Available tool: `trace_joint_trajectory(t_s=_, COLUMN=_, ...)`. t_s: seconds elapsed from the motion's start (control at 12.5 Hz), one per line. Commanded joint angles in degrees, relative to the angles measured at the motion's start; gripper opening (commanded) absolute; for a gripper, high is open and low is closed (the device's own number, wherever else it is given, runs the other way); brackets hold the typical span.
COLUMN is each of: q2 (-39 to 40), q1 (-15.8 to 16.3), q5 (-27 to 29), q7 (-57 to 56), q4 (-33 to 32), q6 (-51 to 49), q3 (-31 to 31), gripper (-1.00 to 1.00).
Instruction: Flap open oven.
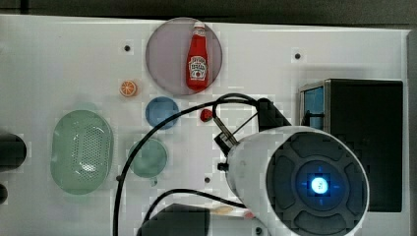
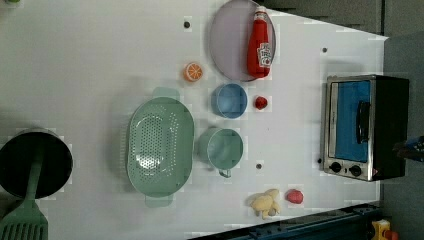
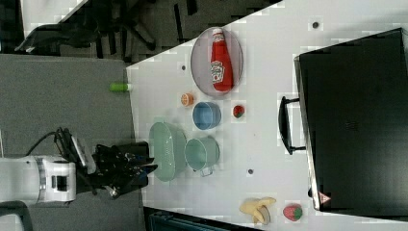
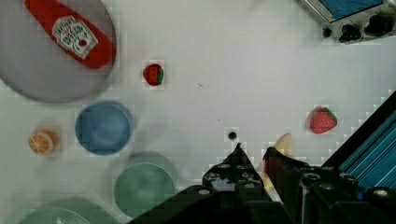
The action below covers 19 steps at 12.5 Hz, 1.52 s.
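Observation:
The oven stands at the top view's right edge of the white table, black on top with a silver frame. Its blue glass door is closed, with the dark bar handle lying against it; the handle also juts toward the table in the right view. One corner of the oven with its black knobs appears in the wrist view. My gripper hangs well above the table, away from the oven, over a banana. Its fingers are drawn almost together with nothing between them. The arm's wrist covers it in the top view.
A ketchup bottle lies on a purple plate. An orange slice, blue bowl, green cup, green colander, two strawberries and a banana are spread over the table. A black pot stands far off.

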Motion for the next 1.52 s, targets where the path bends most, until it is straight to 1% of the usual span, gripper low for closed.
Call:
trace_joint_trajectory(t_s=0.08, q2=-0.3, q1=-0.9, q5=-2.3, q7=-17.8, q4=-2.9, q6=1.3, q3=-3.5, gripper=-0.65)
trace_joint_trajectory(t_s=0.32, q2=-0.2, q1=-1.7, q5=-11.5, q7=-33.5, q4=-6.1, q6=7.1, q3=-6.0, gripper=-0.65)
trace_joint_trajectory(t_s=0.4, q2=-0.1, q1=-1.9, q5=-13.8, q7=-37.9, q4=-7.1, q6=9.3, q3=-6.9, gripper=-0.65)
trace_joint_trajectory(t_s=0.48, q2=0.0, q1=-2.1, q5=-14.8, q7=-41.9, q4=-8.2, q6=11.9, q3=-8.1, gripper=-0.65)
trace_joint_trajectory(t_s=0.64, q2=0.7, q1=-2.2, q5=-14.9, q7=-49.0, q4=-10.5, q6=18.4, q3=-11.0, gripper=-0.65)
trace_joint_trajectory(t_s=0.96, q2=5.6, q1=-2.3, q5=-14.9, q7=-54.3, q4=-13.1, q6=29.2, q3=-16.7, gripper=-0.65)
trace_joint_trajectory(t_s=1.28, q2=13.4, q1=-2.4, q5=-14.8, q7=-57.2, q4=-13.1, q6=37.8, q3=-18.7, gripper=-0.65)
trace_joint_trajectory(t_s=1.52, q2=18.4, q1=-2.5, q5=-14.6, q7=-57.2, q4=-13.1, q6=40.6, q3=-19.5, gripper=-0.65)
